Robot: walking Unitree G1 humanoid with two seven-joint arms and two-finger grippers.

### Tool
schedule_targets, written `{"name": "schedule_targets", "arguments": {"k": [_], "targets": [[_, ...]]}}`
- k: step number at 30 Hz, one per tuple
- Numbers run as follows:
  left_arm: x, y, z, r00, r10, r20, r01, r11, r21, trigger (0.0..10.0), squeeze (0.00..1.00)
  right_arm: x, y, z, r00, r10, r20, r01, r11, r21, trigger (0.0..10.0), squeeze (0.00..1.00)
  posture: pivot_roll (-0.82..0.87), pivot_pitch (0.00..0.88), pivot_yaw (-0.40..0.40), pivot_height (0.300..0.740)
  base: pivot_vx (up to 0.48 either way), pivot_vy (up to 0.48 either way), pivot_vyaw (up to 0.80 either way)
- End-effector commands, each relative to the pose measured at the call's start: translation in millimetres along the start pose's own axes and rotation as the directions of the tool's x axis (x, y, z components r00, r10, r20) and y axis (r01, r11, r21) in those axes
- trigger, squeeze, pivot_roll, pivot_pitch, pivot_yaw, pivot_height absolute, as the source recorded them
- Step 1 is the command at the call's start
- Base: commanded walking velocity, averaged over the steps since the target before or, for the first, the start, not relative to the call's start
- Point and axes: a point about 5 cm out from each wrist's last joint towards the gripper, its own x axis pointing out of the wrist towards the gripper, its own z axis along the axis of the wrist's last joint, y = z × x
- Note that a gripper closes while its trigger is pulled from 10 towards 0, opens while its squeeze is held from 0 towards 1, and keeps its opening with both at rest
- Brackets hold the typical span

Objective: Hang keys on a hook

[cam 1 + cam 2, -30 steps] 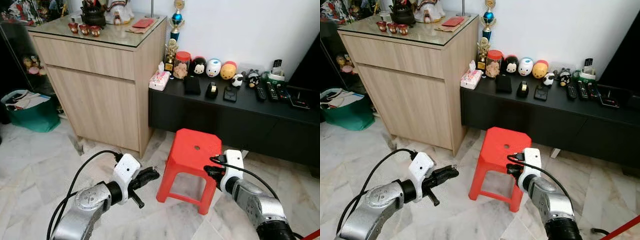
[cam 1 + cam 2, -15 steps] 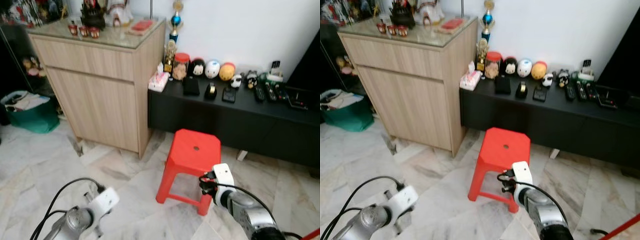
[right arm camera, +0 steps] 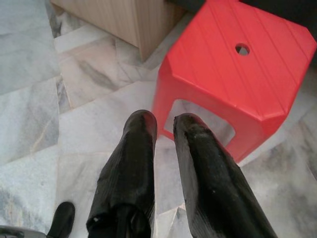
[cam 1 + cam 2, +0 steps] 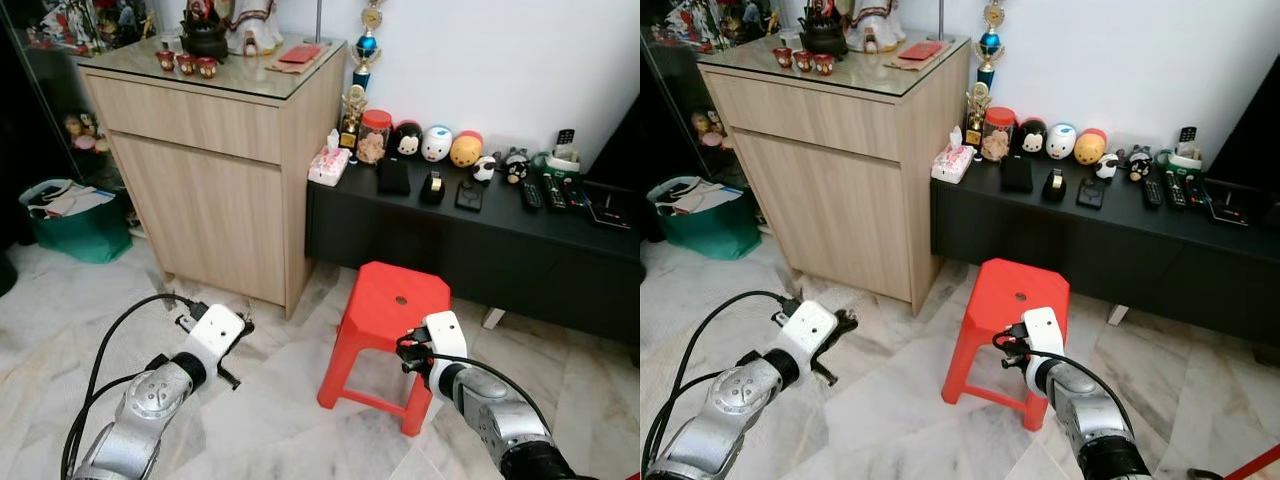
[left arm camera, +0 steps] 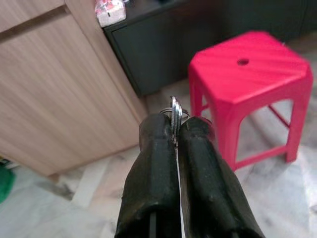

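The keys [image 5: 175,119] were thin bright metal, pinched between matt black rubbery fingers [image 5: 154,173]. The stool [image 4: 392,318] was smooth, slightly glossy red plastic, the floor [image 4: 60,310] polished grey-veined marble. The cabinet [image 4: 215,170] was pale matt wood grain under a glossy glass top.

My left gripper [image 5: 174,130] is pinched tight on the keys [image 5: 175,115], arm low, left of the red stool [image 4: 393,318]. My right gripper [image 3: 163,124], fingers slightly parted, hovers beside the stool's front.
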Motion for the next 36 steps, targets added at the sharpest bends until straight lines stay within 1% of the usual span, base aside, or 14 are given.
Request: {"name": "schedule_targets", "arguments": {"k": [1, 8, 10, 13, 14, 17, 21, 25, 27, 28, 32, 33, 35, 36], "targets": [[-0.4, 1.3, 9.1, 0.999, -0.001, 0.046, 0.002, 1.0, -0.01, 10.0, 0.0, -0.3, -1.0, 4.2, 1.0, -0.002, 0.023, 0.002, 1.0, 0.007, 10.0, 0.0, 0.01, 0.0, -0.089, 0.74, 0.0, 0.0, 0.0], [-4.1, -8.3, 16.0, 0.993, -0.056, 0.103, 0.061, 0.997, -0.047, 10.0, 0.0, -0.7, -2.7, -2.0, 1.0, -0.01, 0.007, 0.01, 1.0, 0.013, 10.0, 0.0, 0.01, 0.0, -0.087, 0.74, 0.0, 0.0, 0.0], [-5.1, -10.3, 21.8, 0.988, -0.075, 0.137, 0.083, 0.995, -0.053, 10.0, 0.0, -0.8, -3.7, -3.2, 1.0, -0.015, 0.005, 0.015, 1.0, 0.014, 10.0, 0.0, 0.01, 0.0, -0.087, 0.74, 0.0, 0.0, 0.0], [-8.0, -16.6, 34.6, 0.97, -0.148, 0.192, 0.158, 0.987, -0.033, 10.0, 0.0, -0.3, -4.2, -7.1, 1.0, -0.022, -0.003, 0.022, 1.0, 0.015, 10.0, 0.0, 0.01, 0.0, -0.088, 0.74, 0.0, 0.0, 0.0], [-8.6, -17.9, 36.3, 0.967, -0.164, 0.196, 0.173, 0.985, -0.029, 10.0, 0.0, -0.3, -4.2, -7.5, 1.0, -0.022, -0.004, 0.023, 1.0, 0.016, 10.0, 0.0, 0.01, 0.0, -0.088, 0.74, 0.0, 0.0, 0.0], [-12.4, -25.7, 40.5, 0.947, -0.26, 0.188, 0.258, 0.965, 0.035, 10.0, 0.0, 0.3, -3.0, -10.9, 1.0, -0.021, -0.015, 0.022, 1.0, 0.018, 10.0, 0.0, 0.01, 0.0, -0.089, 0.74, 0.0, 0.0, 0.0], [-18.5, -33.7, 43.0, 0.918, -0.363, 0.16, 0.353, 0.931, 0.091, 10.0, 0.0, 0.6, -2.8, -12.5, 1.0, -0.021, -0.022, 0.021, 1.0, 0.019, 10.0, 0.0, 0.01, 0.0, -0.089, 0.74, 0.0, 0.0, 0.0], [-27.4, -41.5, 44.2, 0.865, -0.492, 0.101, 0.472, 0.865, 0.169, 10.0, 0.0, 0.8, -3.5, -14.1, 0.999, -0.021, -0.028, 0.022, 1.0, 0.02, 10.0, 0.0, 0.02, 0.0, -0.089, 0.74, 0.0, 0.0, 0.0], [-29.0, -42.8, 46.0, 0.852, -0.515, 0.093, 0.494, 0.85, 0.182, 10.0, 0.0, 1.0, -3.9, -14.8, 0.999, -0.022, -0.03, 0.023, 1.0, 0.02, 10.0, 0.0, 0.02, 0.0, -0.09, 0.74, 0.0, 0.0, 0.0], [-30.5, -44.3, 47.3, 0.836, -0.543, 0.074, 0.515, 0.825, 0.233, 10.0, 0.0, 1.1, -4.3, -15.2, 0.999, -0.024, -0.032, 0.025, 1.0, 0.02, 10.0, 0.0, 0.02, 0.0, -0.09, 0.74, 0.0, 0.0, 0.0], [-32.6, -47.2, 50.5, 0.811, -0.582, 0.053, 0.545, 0.785, 0.295, 10.0, 0.0, 1.1, -4.6, -15.5, 0.999, -0.024, -0.034, 0.025, 1.0, 0.018, 10.0, 0.0, 0.01, 0.0, -0.093, 0.74, 0.0, 0.0, 0.0], [-33.4, -47.9, 54.5, 0.799, -0.599, 0.047, 0.548, 0.758, 0.353, 10.0, 0.0, 1.2, -4.6, -15.5, 0.999, -0.023, -0.035, 0.024, 1.0, 0.017, 10.0, 0.0, 0.02, 0.0, -0.094, 0.74, 0.0, 0.0, 0.0], [-33.5, -47.0, 58.0, 0.796, -0.604, 0.035, 0.538, 0.734, 0.416, 10.0, 0.0, 1.2, -4.8, -15.6, 0.999, -0.023, -0.036, 0.024, 1.0, 0.016, 10.0, 0.0, 0.02, 0.0, -0.095, 0.74, 0.0, 0.0, 0.0], [-33.5, -47.0, 58.0, 0.796, -0.604, 0.035, 0.538, 0.734, 0.416, 10.0, 0.0, 1.2, -4.8, -15.6, 0.999, -0.023, -0.036, 0.024, 1.0, 0.016, 10.0, 0.0, 0.02, 0.0, -0.095, 0.74, 0.0, 0.0, 0.0]]}}
